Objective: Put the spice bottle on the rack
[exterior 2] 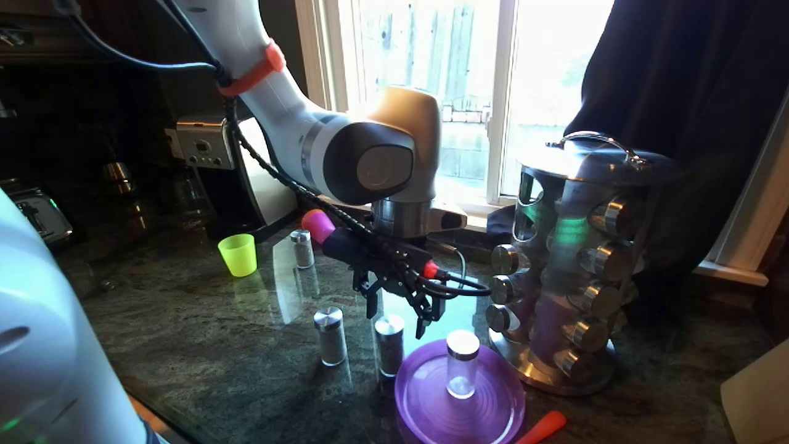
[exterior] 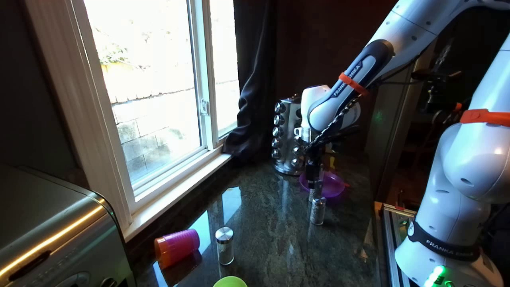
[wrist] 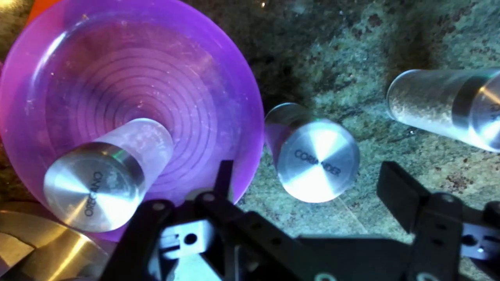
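Observation:
Several glass spice bottles with silver lids stand upright on the dark counter. The one lettered CORIANDER point(wrist: 318, 160) shows between my finger pads in the wrist view, touching neither. My gripper point(exterior 2: 397, 316) is open, pointing down just above that bottle's lid. To one side stands another spice bottle point(exterior 2: 331, 342); a bottle lettered OREGANO point(wrist: 93, 187) stands in the purple dish point(exterior 2: 422, 407). Farther off is one more bottle point(exterior 2: 302, 251). The rack point(exterior 2: 548, 308), a tall metal tower with silver-capped jars on its sides, rises beyond the dish; round openings near its top show no jar.
Close beside the CORIANDER bottle is the dish's rim, with an orange handle point(exterior 2: 545, 427) next to the dish. A green cup point(exterior 2: 239, 254) and pink-orange cups point(exterior: 177, 246) lie farther along the counter, near a metal appliance point(exterior: 59, 227). The window sill point(exterior: 179, 187) borders the counter.

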